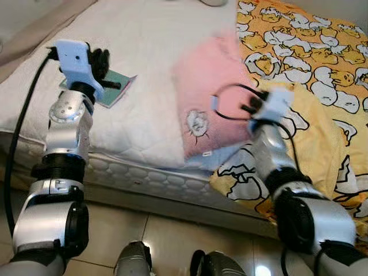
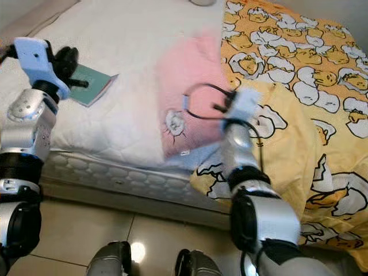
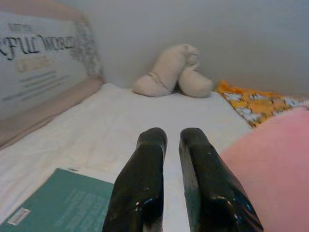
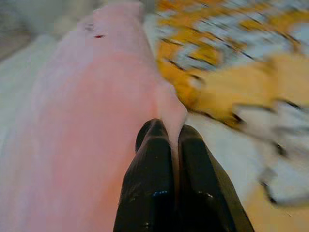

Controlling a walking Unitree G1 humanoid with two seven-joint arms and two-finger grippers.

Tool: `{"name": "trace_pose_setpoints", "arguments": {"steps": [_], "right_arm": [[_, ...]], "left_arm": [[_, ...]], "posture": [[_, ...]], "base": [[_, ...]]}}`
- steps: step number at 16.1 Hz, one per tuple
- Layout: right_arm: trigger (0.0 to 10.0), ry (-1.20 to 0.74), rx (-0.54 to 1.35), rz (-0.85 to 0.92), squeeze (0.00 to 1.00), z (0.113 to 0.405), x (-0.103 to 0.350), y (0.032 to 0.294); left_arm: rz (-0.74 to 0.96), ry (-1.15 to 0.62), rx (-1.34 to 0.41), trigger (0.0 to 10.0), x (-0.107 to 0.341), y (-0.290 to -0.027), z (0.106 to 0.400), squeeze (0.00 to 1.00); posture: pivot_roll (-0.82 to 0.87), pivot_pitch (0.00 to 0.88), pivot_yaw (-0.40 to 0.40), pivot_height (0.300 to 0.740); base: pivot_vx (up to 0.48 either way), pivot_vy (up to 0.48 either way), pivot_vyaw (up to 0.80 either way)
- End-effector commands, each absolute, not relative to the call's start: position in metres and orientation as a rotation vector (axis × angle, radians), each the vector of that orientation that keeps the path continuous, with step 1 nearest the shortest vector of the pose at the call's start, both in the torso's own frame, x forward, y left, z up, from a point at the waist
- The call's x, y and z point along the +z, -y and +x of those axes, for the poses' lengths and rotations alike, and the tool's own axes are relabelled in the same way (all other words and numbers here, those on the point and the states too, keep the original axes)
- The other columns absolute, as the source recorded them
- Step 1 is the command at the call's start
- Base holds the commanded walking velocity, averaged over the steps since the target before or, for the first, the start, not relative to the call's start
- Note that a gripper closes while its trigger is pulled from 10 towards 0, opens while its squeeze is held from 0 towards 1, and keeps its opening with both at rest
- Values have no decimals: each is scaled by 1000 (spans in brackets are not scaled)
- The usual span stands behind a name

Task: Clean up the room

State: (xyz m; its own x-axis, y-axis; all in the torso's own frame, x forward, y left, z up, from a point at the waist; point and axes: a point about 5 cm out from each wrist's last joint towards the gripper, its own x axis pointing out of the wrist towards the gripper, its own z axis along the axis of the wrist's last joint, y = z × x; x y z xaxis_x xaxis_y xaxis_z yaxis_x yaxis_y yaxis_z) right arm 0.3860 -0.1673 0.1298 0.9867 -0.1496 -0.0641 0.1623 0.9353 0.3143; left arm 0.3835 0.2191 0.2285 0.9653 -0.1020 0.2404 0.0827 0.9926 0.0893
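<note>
— Item one, your right gripper?

— My right gripper [image 4: 166, 137]: jaws pressed together on a fold of the pink pillow [image 1: 210, 92]. In the right wrist view a ridge of pink cloth runs up between my two black fingers [image 4: 149, 164] and stands above their tips. In the left eye view that arm reaches up from the lower right of the frame to the pillow's right edge, right of the frame's centre.

— The pillow itself?

— Pink, with a small white cartoon print near its lower end. It lies on the white bed [image 1: 144, 52], its right edge against the yellow duck-print blanket [image 1: 310, 63], which fills the right side of the frame and hangs over the mattress edge.

— Item two, left gripper?

— My left gripper [image 3: 173, 137]: jaws nearly closed, a narrow slit between the fingers [image 3: 145, 183], nothing in it. It hovers at the upper left of the left eye view, over the mattress.

— Anything beneath it?

— A teal book [image 1: 115, 89], flat on the bed, just beside and below my left fingers; whether they touch it, I cannot tell.

— Further entries?

— A beige stuffed toy [image 3: 171, 72] at the far end of the bed against the wall. Tiled floor [image 1: 167, 230] along the bottom of the frame.
</note>
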Motion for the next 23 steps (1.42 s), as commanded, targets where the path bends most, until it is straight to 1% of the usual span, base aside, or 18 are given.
{"name": "trace_pose_setpoints", "arguments": {"steps": [1,2,3,4,5,7,10,11,12,13,14,15,16,17,19,20,22,23], "right_arm": [[0,-93,-261,411,0,381,118,186],[0,-179,-354,605,0,372,99,198],[0,-287,-386,722,0,360,74,197],[0,-303,-386,720,0,358,70,197],[0,-326,-377,712,0,355,65,196],[0,-373,-223,365,0,347,55,195],[0,-363,-206,298,0,348,60,205],[0,-352,-194,283,0,350,62,204],[0,-338,-169,271,0,352,65,200],[0,-333,-161,268,0,353,66,198],[0,-320,-121,227,0,354,67,193],[0,-309,-99,201,0,354,68,190],[0,-301,-77,193,0,354,68,186],[0,-297,-66,189,0,354,67,184],[0,-281,-38,197,0,353,66,177],[0,-271,-16,197,0,352,66,173],[0,-252,14,192,0,351,66,169],[0,-227,49,191,0,349,65,165]], "left_arm": [[74,213,-120,10000,221,-211,384,0],[18,161,-145,10000,209,-198,385,0],[-16,76,-225,10000,182,-164,381,0],[-20,65,-235,10000,177,-159,379,1000],[-52,52,-244,10000,171,-152,377,1000],[-159,-23,-306,10000,142,-115,366,1000],[-149,-40,-413,10000,136,-94,356,1000],[-78,-36,-454,10000,136,-90,354,1000],[98,-26,-523,10000,133,-84,351,1000],[154,-26,-530,10000,131,-83,350,1000],[379,9,-505,10000,129,-86,353,1000],[475,38,-471,10000,130,-90,357,1000],[512,84,-454,10000,137,-89,360,1000],[498,97,-454,10000,141,-88,361,1000],[224,26,-393,10000,143,-95,370,1000],[145,-2,-363,10000,143,-101,375,1000],[49,-40,-332,10000,142,-109,380,1000],[-115,-110,-335,10000,140,-112,387,1000]], "posture": [[44,50,-73,740],[38,55,-74,740],[29,63,-76,740],[29,63,-76,740],[30,68,-80,740],[30,76,-90,740],[28,85,-94,740],[26,88,-92,740],[26,91,-93,740],[26,94,-91,740],[24,99,-92,740],[20,101,-91,740],[13,106,-88,740],[11,109,-86,740],[-7,129,-75,740],[-19,142,-72,740],[-42,165,-69,740],[-74,193,-62,740]], "base": [[0,0,0],[0,0,0],[0,0,0],[0,0,0],[0,0,0],[0,0,0],[0,0,0],[0,0,0],[0,0,0],[0,0,0],[0,0,0],[0,0,0],[0,0,0],[0,0,0],[0,0,0],[0,0,0],[0,0,0],[0,0,0]]}}
